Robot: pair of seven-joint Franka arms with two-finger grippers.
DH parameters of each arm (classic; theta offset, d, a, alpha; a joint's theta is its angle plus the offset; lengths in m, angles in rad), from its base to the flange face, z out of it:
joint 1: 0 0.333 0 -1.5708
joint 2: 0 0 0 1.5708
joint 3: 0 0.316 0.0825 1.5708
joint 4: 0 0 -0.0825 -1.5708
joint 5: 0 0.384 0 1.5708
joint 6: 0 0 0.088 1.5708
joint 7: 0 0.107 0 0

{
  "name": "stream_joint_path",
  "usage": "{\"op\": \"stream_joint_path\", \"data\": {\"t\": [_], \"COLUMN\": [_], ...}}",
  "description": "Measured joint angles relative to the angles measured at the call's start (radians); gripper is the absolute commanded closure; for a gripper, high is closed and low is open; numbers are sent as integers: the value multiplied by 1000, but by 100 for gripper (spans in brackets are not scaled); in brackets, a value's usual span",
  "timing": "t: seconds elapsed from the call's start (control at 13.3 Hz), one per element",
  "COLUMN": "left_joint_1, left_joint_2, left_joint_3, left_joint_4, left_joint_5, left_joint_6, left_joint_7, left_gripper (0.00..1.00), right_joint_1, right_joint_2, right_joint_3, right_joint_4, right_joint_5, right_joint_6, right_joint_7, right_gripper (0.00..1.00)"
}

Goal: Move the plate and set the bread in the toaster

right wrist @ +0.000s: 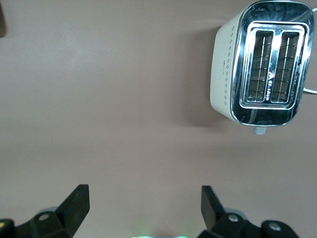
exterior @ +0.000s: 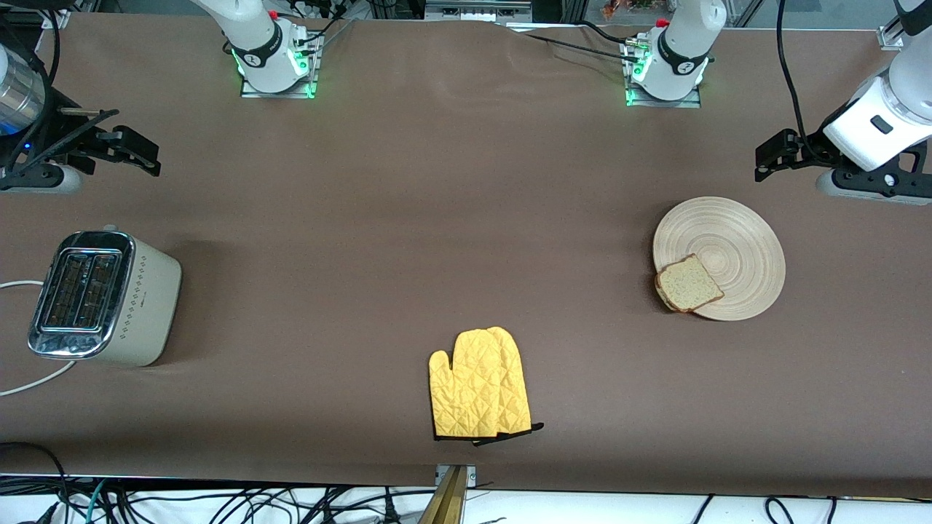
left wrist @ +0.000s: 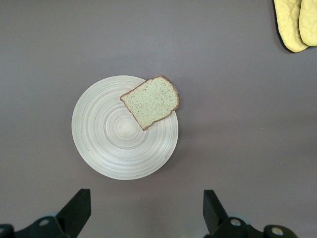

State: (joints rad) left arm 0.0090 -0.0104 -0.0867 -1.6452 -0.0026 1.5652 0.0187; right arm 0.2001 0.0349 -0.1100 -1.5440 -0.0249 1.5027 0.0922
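Closest to the front camera is a quilted yellow oven mitt (exterior: 480, 386), soft and puffy, lying flat mid-table and not part of the job as far as I can tell. Up toward the left arm's end sits the plate (exterior: 735, 240), round pale wood with ring grooves, and the bread (exterior: 688, 282) is on it, a speckled tan slice with a brown crust hanging off the rim nearest the camera. That overhang probably makes it an easy grab. The left gripper (left wrist: 146, 210) hangs over the table just beside the plate, fingers spread wide, holding nothing. The toaster (exterior: 102, 298) is well apart at the right arm's end, boxy cream with a shiny chrome top, both slots empty. The right gripper (right wrist: 143, 208) waits over bare table near it, also spread and empty.
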Motion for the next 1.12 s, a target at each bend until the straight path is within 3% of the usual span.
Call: {"op": "stream_joint_path", "data": {"t": [0.9,1.12], "left_joint_1": [4,50], "left_joint_2": [2,20], "left_joint_3": [2,8], "left_joint_4": [0,-1], "left_joint_5": [0,-56], "left_joint_6": [-6,-21], "left_joint_7": [0,-2], "left_gripper": [0,0], "right_joint_1": [0,1], "right_joint_2": [0,0], "right_joint_3": [1,17], "right_joint_4": [0,0], "right_joint_5": [0,1], "right_joint_6": [0,0], "right_joint_7": [0,0], "right_gripper": [0,0]}}
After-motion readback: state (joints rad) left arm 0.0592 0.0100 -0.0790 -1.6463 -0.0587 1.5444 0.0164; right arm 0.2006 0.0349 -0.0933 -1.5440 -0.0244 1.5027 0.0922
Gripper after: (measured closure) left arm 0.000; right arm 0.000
